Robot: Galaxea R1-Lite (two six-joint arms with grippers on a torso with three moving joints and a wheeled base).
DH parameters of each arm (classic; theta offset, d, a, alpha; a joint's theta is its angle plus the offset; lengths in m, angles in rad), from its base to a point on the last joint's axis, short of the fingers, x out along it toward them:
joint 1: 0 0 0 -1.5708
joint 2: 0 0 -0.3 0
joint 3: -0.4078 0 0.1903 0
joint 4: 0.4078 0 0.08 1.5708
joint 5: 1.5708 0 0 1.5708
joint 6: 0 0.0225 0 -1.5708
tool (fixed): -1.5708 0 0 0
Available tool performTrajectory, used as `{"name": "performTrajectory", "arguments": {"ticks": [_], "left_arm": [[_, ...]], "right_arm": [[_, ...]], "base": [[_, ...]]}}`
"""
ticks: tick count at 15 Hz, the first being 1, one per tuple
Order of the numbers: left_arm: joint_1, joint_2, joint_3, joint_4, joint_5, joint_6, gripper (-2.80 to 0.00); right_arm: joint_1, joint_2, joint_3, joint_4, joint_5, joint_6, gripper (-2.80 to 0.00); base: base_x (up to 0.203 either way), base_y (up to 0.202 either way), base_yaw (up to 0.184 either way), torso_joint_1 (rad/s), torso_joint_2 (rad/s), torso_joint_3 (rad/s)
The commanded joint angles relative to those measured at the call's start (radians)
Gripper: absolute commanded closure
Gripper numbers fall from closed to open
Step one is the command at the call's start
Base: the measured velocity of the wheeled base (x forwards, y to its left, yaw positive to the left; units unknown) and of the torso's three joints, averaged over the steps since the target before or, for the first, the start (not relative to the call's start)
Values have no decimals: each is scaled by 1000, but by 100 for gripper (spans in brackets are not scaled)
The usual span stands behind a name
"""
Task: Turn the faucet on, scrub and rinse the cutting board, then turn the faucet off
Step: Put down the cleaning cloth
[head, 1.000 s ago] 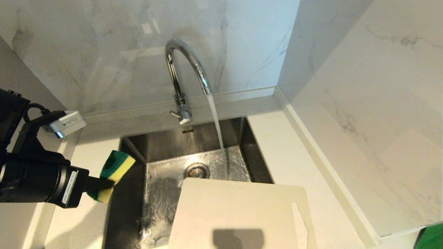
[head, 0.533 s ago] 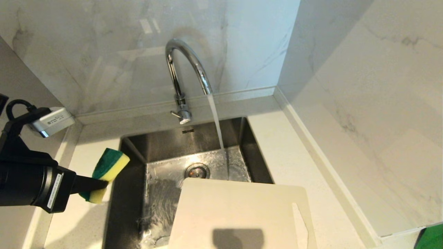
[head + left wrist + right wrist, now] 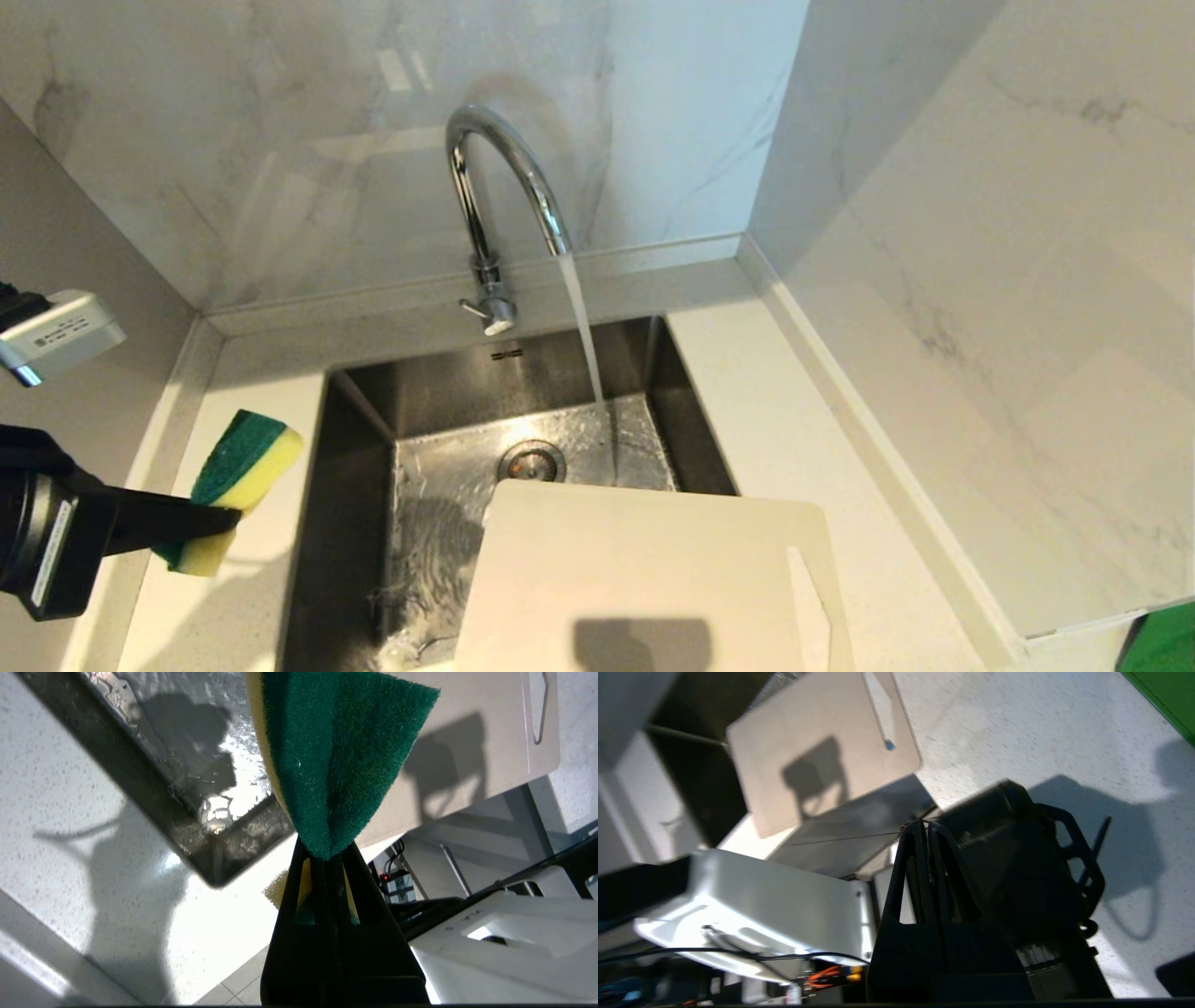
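Observation:
The chrome faucet [image 3: 504, 177] stands behind the sink [image 3: 439, 383], and water [image 3: 583, 327] pours from its spout into the basin. Its stubby lever [image 3: 495, 317] sticks out at the base. The cream cutting board [image 3: 644, 579] [image 3: 472, 732] [image 3: 817, 746] lies across the sink's near right part, slot handle to the right. My left gripper [image 3: 219, 523] [image 3: 327, 851] is shut on a green-and-yellow sponge [image 3: 238, 471] [image 3: 336, 751], held over the counter left of the sink. My right gripper [image 3: 927, 826] is shut and empty, raised beside the robot's body, outside the head view.
Marble walls close in the back and the right side. White counter [image 3: 822, 448] runs on both sides of the sink. A green board [image 3: 1162, 639] [image 3: 1167, 695] shows at the near right corner. The sink's drain [image 3: 532, 460] lies just beyond the cutting board.
My left arm has drawn back to the left with the sponge, from over the sink's left rim to over the counter. Water keeps running; the cutting board has not moved.

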Motion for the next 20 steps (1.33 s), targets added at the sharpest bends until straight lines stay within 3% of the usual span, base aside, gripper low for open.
{"name": "performTrajectory", "arguments": {"ticks": [1, 3, 9, 11, 15, 20], "left_arm": [[0, -45, 0, 10, 1, -1, 0], [0, -67, 13, 28, 2, -1, 0], [0, -111, 52, 75, 2, -1, 0], [0, -111, 60, 80, 2, -1, 0], [0, -101, 77, 79, -1, 18, 0], [0, -72, 73, 71, -3, 28, 0]], "right_arm": [[-27, -115, 99, 7, 6, 0, 0], [-28, -129, 193, -29, 9, -2, 0], [-28, -177, 875, -710, 5, -185, 0], [-27, -190, 1025, -888, 4, -232, 0], [-26, -100, 1085, -1046, -1, -285, 0], [-26, 182, 1141, -1258, -178, -291, 0]], "base": [[0, 0, 0, 0, 0, 0], [0, 0, 0, 0, 0, 0], [0, 0, 0, 0, 0, 0], [0, 0, 0, 0, 0, 0], [0, 0, 0, 0, 0, 0], [0, 0, 0, 0, 0, 0]]}}
